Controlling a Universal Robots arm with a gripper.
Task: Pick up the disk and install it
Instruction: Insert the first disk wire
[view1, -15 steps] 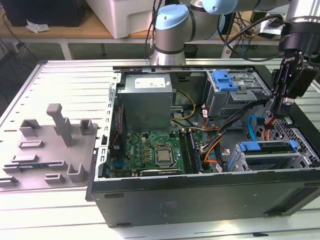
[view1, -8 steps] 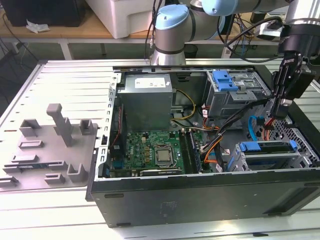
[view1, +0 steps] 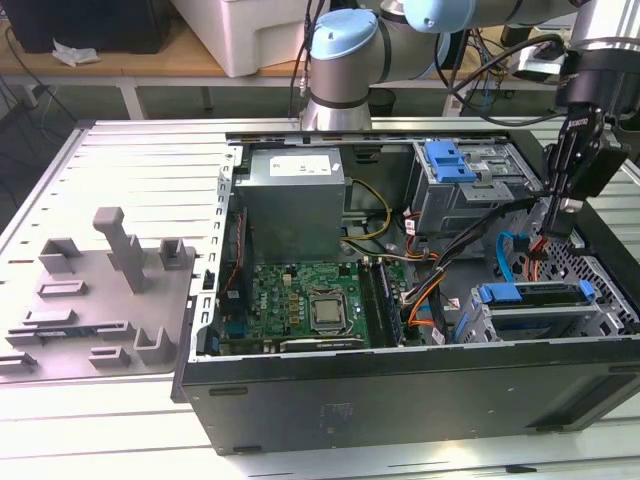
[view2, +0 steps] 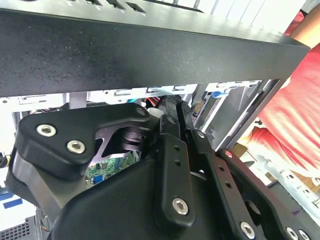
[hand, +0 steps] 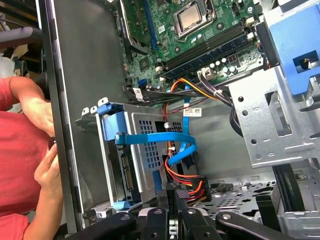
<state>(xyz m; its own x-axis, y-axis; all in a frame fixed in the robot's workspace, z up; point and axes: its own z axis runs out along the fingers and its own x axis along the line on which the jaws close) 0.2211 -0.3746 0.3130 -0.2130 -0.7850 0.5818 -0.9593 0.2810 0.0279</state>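
Observation:
The disk (view1: 535, 294), framed by its blue carrier, sits inside the lower grey drive cage at the case's front corner, on the exterior view's right. In the first wrist view the disk (hand: 114, 150) shows edge-on in that cage, with a flat blue cable and orange-red wires running from its end. My gripper (view1: 562, 228) hangs just above and behind the cage, beside those cables, fingers nearly shut with something thin between them. Its fingertips (hand: 173, 196) lie close together in the first wrist view, apart from the cage. In the second wrist view the gripper (view2: 176, 109) points under the case's black wall.
The open black computer case (view1: 400, 400) holds a green motherboard (view1: 310, 300), a power supply (view1: 295, 195) and an upper grey cage with a blue bracket (view1: 450, 160). A person's hands (hand: 42, 145) in red sleeves rest at the case wall. A grey fixture (view1: 100, 300) lies on the exterior view's left.

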